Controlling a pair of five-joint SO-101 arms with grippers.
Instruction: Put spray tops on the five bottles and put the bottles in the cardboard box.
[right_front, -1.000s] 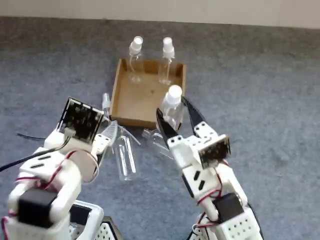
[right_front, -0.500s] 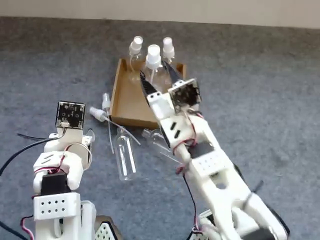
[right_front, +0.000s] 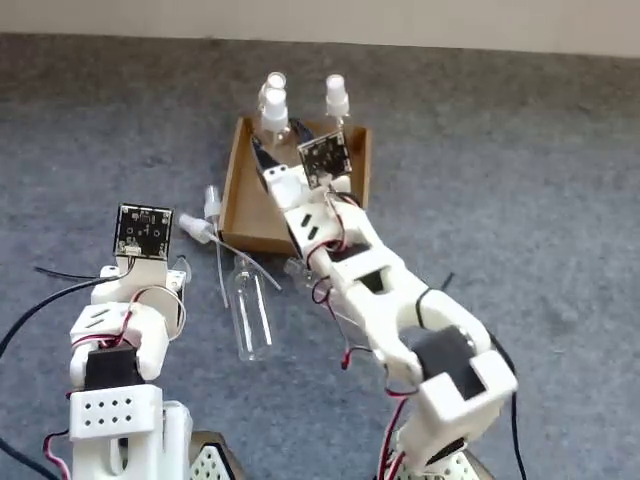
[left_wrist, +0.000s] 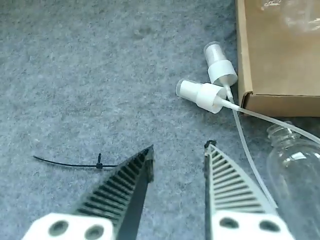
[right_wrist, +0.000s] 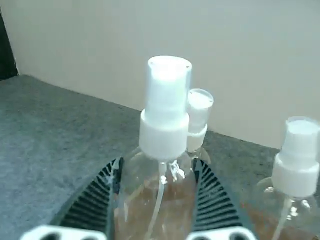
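Right end effector (right_wrist: 157, 167) clamped on a spray-topped bottle (right_wrist: 163, 127) at the cardboard box (right_front: 247, 238) — left end effector (left_wrist: 179, 147) partly open, empty.

Two capped bottles (right_front: 336, 100) stand at the far side of the cardboard box (right_front: 235, 190). Loose spray tops (right_front: 197, 228) and a lying bottle (right_front: 250, 310) obstruct the worktop (right_front: 520, 200) to its left; its right lies open.

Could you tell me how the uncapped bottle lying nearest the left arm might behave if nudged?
The bottle looks clear, empty plastic, so probably light. Lying on its round side, it would likely roll, though the carpet may slow it.
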